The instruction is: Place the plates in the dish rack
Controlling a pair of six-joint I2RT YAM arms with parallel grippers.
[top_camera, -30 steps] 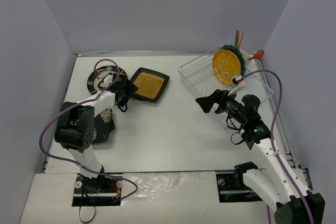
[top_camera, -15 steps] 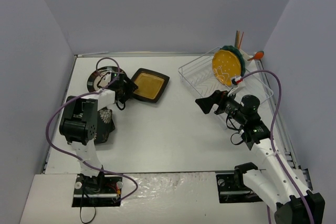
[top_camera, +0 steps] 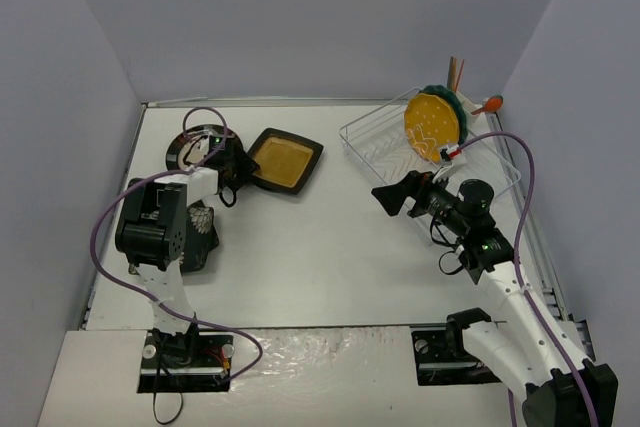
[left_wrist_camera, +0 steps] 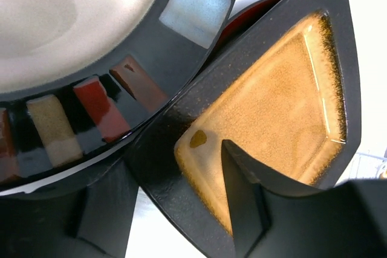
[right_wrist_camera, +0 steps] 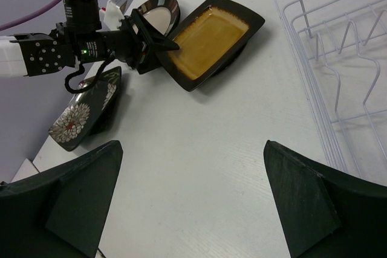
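The left gripper (left_wrist_camera: 172,167) straddles a corner of the black square plate with the amber centre (left_wrist_camera: 272,101), one finger over the glazed face and the other under the rim; the jaws stand partway apart, and whether they already pinch the plate I cannot tell. That corner lies beside the round striped-rim plate (left_wrist_camera: 72,22); the square plate rests on another dark dish, which lifts it a little, probably why the jaws can get under it there. The floral square plate (right_wrist_camera: 81,116) lies near the arm (untouched, by its look). Across the table (top_camera: 330,247), the right gripper (right_wrist_camera: 193,149) hangs wide open and empty beside the dish rack (top_camera: 385,147), where a round yellow-faced plate (top_camera: 432,125) stands upright.
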